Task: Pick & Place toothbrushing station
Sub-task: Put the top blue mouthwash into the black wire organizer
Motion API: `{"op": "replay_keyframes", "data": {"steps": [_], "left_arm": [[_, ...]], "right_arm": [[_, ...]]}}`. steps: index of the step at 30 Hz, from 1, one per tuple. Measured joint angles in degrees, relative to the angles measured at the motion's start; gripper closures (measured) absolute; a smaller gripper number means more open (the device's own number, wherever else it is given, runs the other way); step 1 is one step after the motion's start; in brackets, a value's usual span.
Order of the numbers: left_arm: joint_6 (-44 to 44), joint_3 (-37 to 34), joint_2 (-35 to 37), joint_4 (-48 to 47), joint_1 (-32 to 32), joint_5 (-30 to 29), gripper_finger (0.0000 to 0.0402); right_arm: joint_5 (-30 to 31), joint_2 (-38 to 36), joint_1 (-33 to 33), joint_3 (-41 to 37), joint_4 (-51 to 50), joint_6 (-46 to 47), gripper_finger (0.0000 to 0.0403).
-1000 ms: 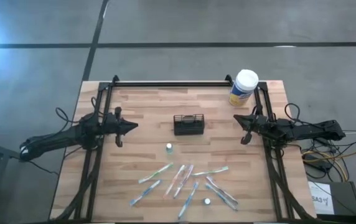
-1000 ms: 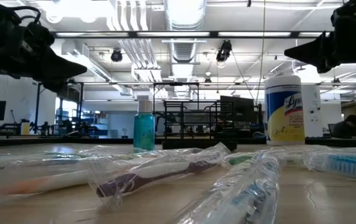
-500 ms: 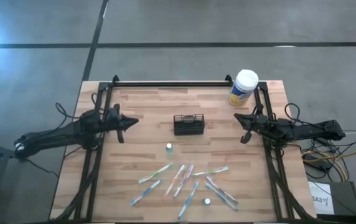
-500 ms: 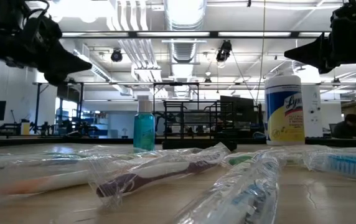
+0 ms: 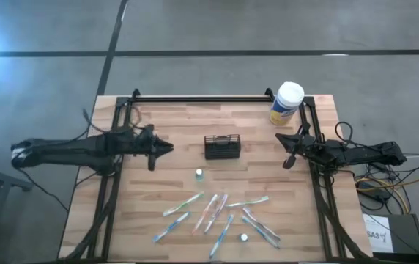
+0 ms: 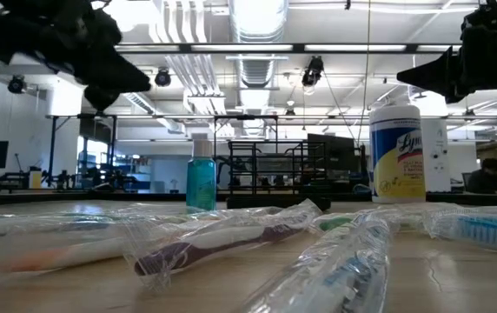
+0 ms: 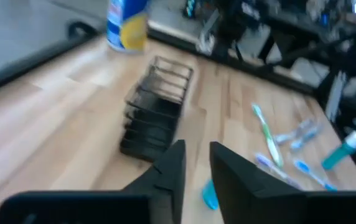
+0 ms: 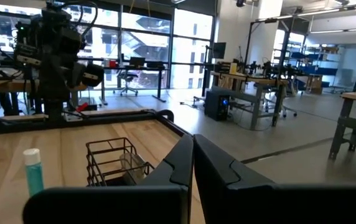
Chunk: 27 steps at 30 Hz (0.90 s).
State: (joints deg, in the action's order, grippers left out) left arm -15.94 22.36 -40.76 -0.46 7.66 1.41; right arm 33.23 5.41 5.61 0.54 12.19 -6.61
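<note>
toothbrushes in clear plastic wrappers [image 5: 217,213] lie scattered across the near part of the pale wooden plank table [image 5: 173,125], and the small black rectangular wire-mesh caddy [image 5: 222,147] stands alone near the table's middle, upright and empty as far as i can see, so nothing has gone into it yet. a small teal bottle with a white cap [image 5: 198,174] stands between the caddy and the toothbrushes. the left gripper [image 5: 167,147] hangs above the table to the caddy's left, pointed at it and apart from it; in its wrist view its two dark fingers [image 7: 231,165] show a narrow gap with nothing between them, which looks to me like a gripper readying for a pick, not one carrying anything. the right gripper [image 5: 280,139] waits by the table's right rail, fingers pressed together and empty, seemingly parked out of the way. the white-lidded yellow-and-blue round canister [image 5: 287,103] stands at the far right corner, well apart from the rest. with the left arm aimed between caddy and bottle, i cannot tell which it means to take.
</note>
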Motion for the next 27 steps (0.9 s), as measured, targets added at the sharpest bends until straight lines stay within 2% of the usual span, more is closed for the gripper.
{"op": "replay_keyframes", "data": {"steps": [7,11,14,16,23,27], "left_arm": [[0.4,11.1,-16.2,-1.3,-7.5,-5.5,0.0273],[0.4,20.3,-26.3,-9.8,-9.1,-6.6,0.0276],[-1.3,27.2,-33.2,-17.0,-9.6,-12.1,0.0277],[-1.7,31.4,-37.7,-22.1,-9.6,-13.5,0.0270],[-2.5,44.6,-49.1,-36.4,-10.5,-11.4,0.0218],[-3.8,50.8,-52.8,-42.9,-11.4,-10.2,0.0185]], "right_arm": [[0.0,0.0,0.0,0.0,0.0,0.2,0.0394],[0.0,0.1,0.0,0.0,-0.8,0.5,0.0394],[0.0,0.1,0.0,0.0,-1.8,0.5,0.0394],[0.0,0.1,0.0,0.0,-1.8,0.6,0.0394],[-0.1,0.0,0.0,0.0,-1.7,0.6,0.0394],[0.0,0.0,0.0,0.0,-1.7,0.6,0.0394]]}}
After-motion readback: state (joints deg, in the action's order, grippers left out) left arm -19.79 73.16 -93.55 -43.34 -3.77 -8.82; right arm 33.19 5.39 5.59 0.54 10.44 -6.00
